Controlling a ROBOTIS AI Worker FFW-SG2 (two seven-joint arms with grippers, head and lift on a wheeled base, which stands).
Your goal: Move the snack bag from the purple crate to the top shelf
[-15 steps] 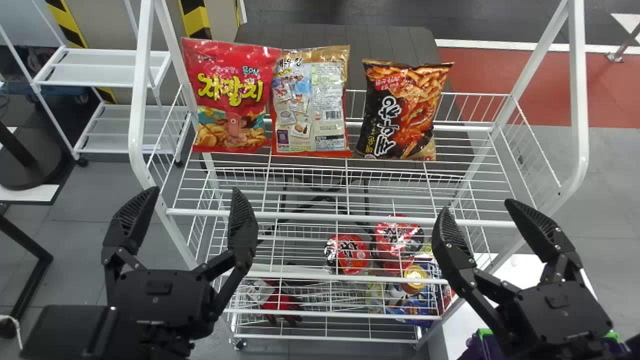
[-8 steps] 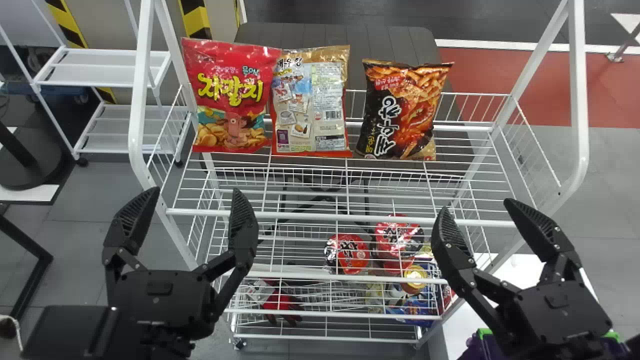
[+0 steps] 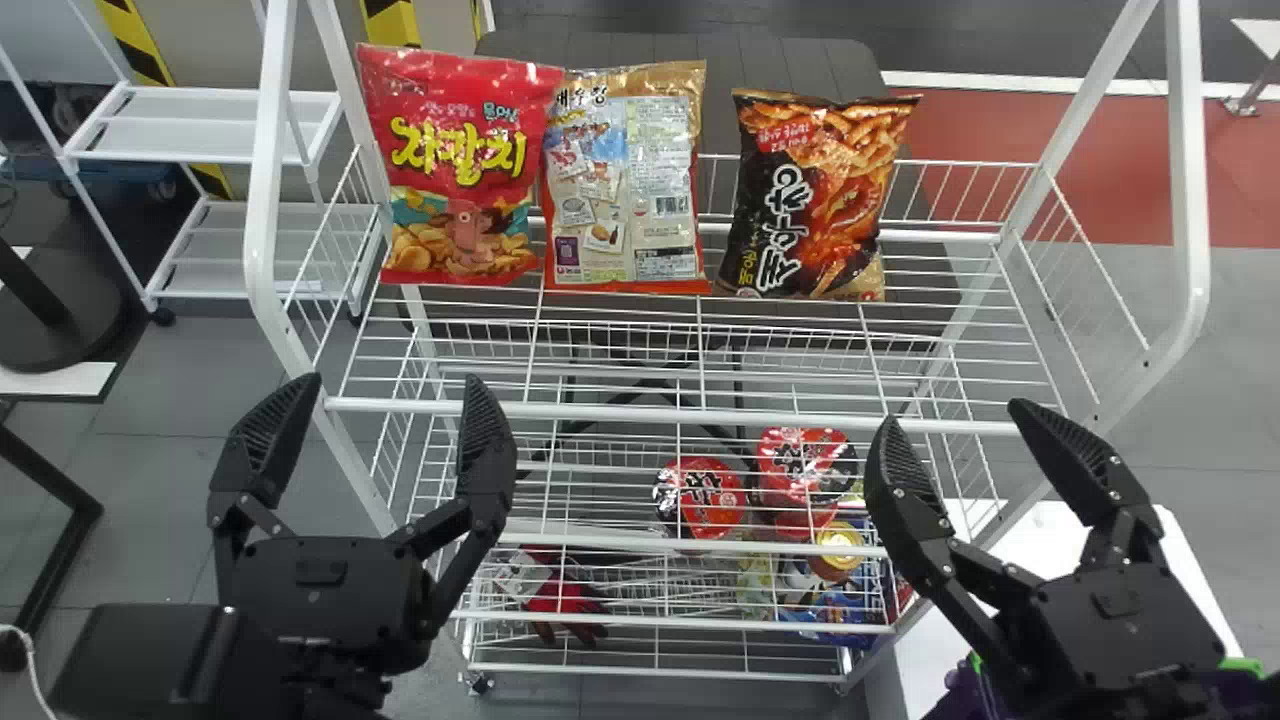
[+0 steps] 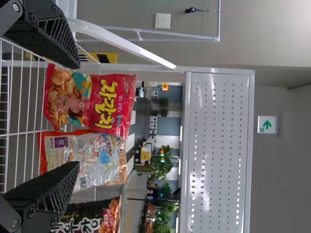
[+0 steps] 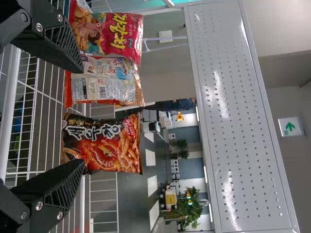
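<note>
Holding nothing in either hand; snack bag prob. shelved.
Upper ctr., red bag (image 3: 455, 170), beige-backed bag (image 3: 630, 190) & black bag (image 3: 820, 200) stand on the top shelf (image 3: 620, 412); can't tell which is the task's. My L gripper (image 3: 392, 388), lower left, & R gripper (image 3: 955, 414), lower right, both have fingers wide apart. Purple crate (image 3: 965, 700), bottom right, mostly hidden, contents unseen. If it's 1 of those 3, move's done; else all's left.
</note>
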